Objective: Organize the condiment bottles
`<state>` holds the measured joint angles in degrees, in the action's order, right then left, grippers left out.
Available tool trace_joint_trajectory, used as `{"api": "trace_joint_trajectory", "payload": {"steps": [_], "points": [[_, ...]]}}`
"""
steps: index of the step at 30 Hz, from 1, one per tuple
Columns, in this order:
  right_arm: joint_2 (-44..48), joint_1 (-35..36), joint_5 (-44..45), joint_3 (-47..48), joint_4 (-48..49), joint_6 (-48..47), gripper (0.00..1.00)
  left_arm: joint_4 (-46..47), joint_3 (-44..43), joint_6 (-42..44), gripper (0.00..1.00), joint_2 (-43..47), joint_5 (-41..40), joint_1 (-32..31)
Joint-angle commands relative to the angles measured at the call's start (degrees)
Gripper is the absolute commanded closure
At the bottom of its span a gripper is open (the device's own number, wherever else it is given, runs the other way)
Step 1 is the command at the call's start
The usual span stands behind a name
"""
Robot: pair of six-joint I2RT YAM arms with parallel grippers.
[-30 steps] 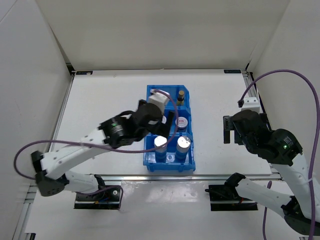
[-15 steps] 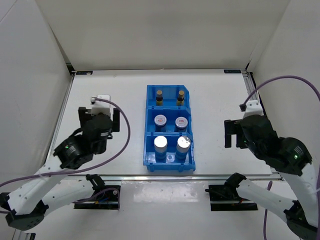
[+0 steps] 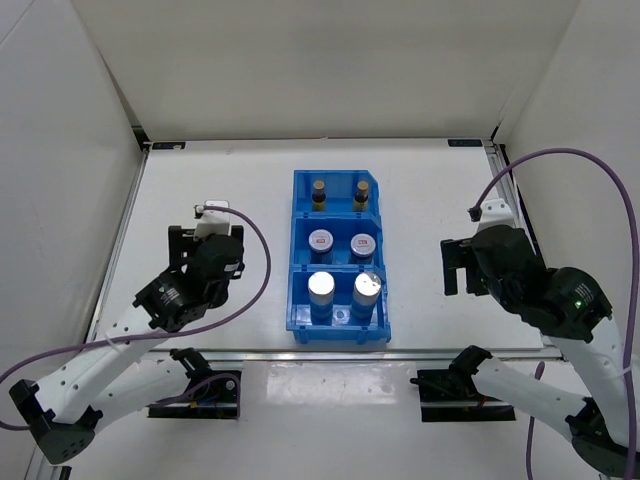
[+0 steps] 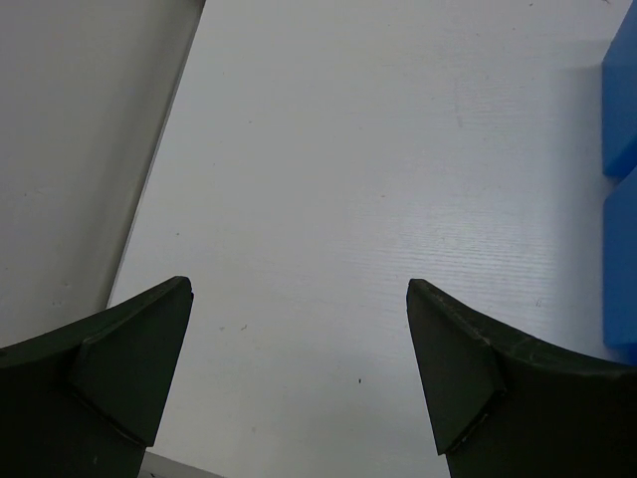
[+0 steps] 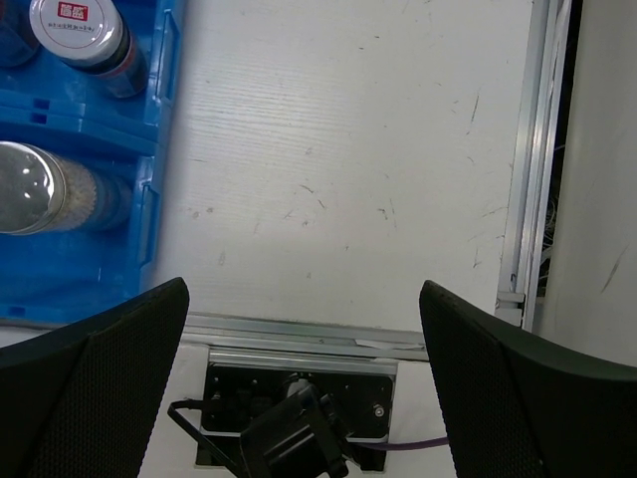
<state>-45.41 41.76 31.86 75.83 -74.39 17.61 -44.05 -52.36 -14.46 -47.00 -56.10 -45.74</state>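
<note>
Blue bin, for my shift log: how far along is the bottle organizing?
Done: the blue plastic three-compartment bin holds six bottles in pairs: slim dark-brown bottles far, grey bottles with red-white tops middle, white silver-topped bottles near. In hand: nothing; left gripper and right gripper are open, beside the bin. Left: nothing visible.

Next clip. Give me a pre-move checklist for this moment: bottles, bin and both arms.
1. Brown bottles paired in the far compartment of the blue bin: ok.
2. Grey bottles with red-white tops paired in the middle compartment: ok.
3. White silver-topped bottles paired in the near compartment: ok.
4. Left fingers open, empty, beside the bin: ok.
5. Right fingers open, empty, beside the bin: ok.
</note>
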Motion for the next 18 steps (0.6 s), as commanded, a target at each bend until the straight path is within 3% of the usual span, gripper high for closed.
{"api": "trace_joint_trajectory", "payload": {"steps": [1,18], "points": [[0.5,0.25,0.05,-0.07,2.06,-0.82,0.0,1.43,0.77,-2.24,0.0,0.77,-0.86,1.34],[-1.17,0.25,-0.48,-1.13,2.58,-0.82,0.0,1.43,1.29,-2.77,0.0,1.3,-1.38,2.67]]}}
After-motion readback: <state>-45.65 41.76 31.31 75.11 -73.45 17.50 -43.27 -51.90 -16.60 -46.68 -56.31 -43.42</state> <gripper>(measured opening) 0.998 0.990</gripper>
